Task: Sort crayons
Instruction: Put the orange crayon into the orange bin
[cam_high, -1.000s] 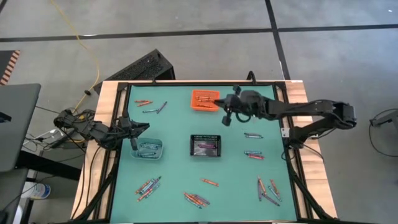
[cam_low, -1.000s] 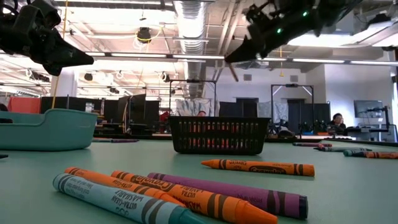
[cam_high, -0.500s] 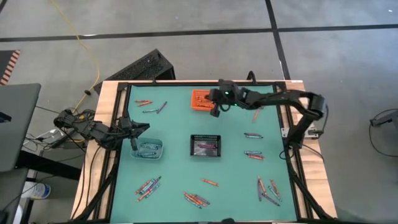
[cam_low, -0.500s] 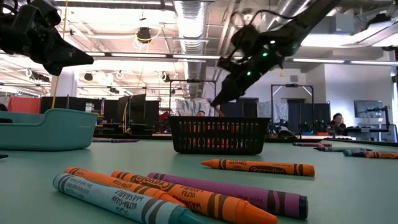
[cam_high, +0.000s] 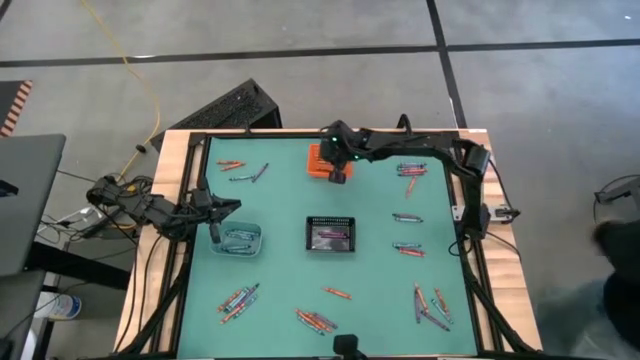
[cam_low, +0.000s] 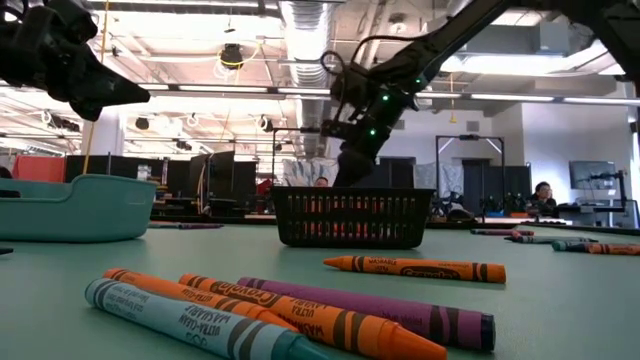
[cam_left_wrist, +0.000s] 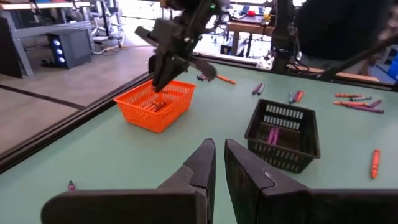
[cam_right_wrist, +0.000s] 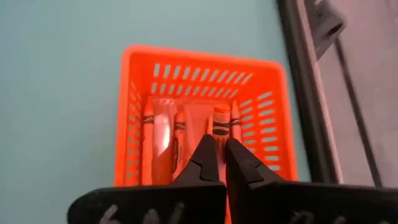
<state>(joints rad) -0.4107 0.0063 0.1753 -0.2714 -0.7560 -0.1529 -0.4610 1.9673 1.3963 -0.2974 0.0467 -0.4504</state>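
From my station, working left to right: the left gripper waits at the left edge of the green table, just beside the teal bin, its fingers nearly together with nothing between them, as the left wrist view confirms. I judge it parked clear of the other arm's reach. Loose crayons lie scattered near the front of the table, more along the right side and at the back. The black basket sits mid-table with purple crayons inside. The right gripper hangs over the orange basket at the back; in its wrist view the fingers are closed on an orange crayon above other orange ones. That crayon is still pinched, not yet released; I judge this the drop-off of an orange crayon.
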